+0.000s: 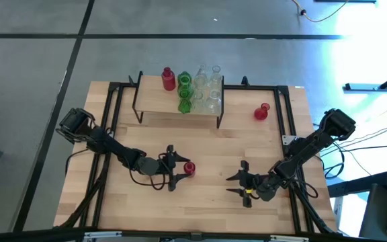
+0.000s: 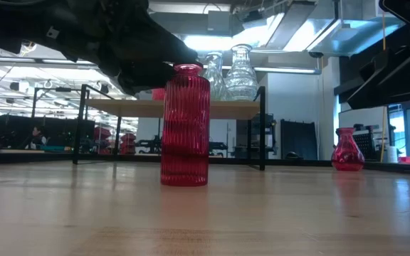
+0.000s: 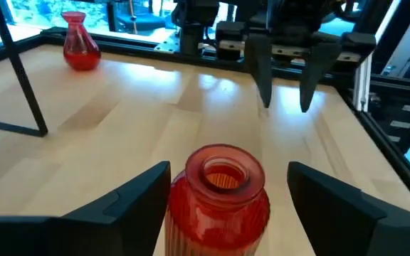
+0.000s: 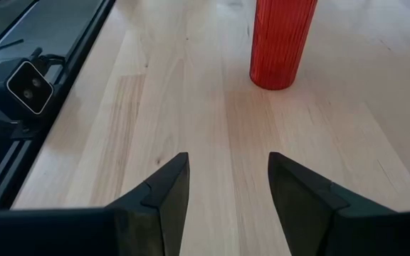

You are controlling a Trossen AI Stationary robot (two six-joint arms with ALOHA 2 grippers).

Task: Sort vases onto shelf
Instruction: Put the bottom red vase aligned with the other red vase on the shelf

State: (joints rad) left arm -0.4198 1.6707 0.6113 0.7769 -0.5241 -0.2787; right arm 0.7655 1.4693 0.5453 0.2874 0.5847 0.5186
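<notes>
High: left hand [image 1: 178,169] open around ribbed red vase [image 1: 189,169] mid-tabletop [image 1: 213,154]; right hand [image 1: 239,184] open, empty. Shelf [image 1: 156,101] holds other vases. Low: vase upright. Left wrist: fingers [image 3: 137,193] flank vase, not touching.

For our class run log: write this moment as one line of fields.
left pincer: open, straddling ribbed red vase | right pincer: open, empty | bulbous red vase: on table | shelf: holds vases

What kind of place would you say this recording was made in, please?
Probably a robotics lab or workshop: two arms work at a framed wooden table on a bare concrete floor, with cables trailing alongside.
</notes>
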